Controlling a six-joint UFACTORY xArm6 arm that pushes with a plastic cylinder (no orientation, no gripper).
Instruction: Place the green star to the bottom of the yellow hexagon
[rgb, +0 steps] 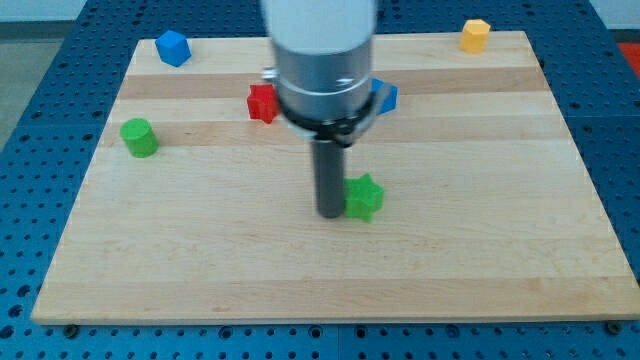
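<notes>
The green star (364, 197) lies near the middle of the wooden board, a little toward the view's bottom. The yellow hexagon (475, 35) sits at the board's top right corner, far from the star. My tip (331, 213) rests on the board just at the star's left side, touching or nearly touching it. The arm's grey body hangs above the board's centre and hides part of what lies behind it.
A blue block (173, 48) sits at the top left corner. A red block (262, 103) lies left of the arm body. Another blue block (385, 97) peeks out at the arm's right. A green cylinder (139, 137) stands at the left. The wooden board (480, 250) lies on a blue perforated table.
</notes>
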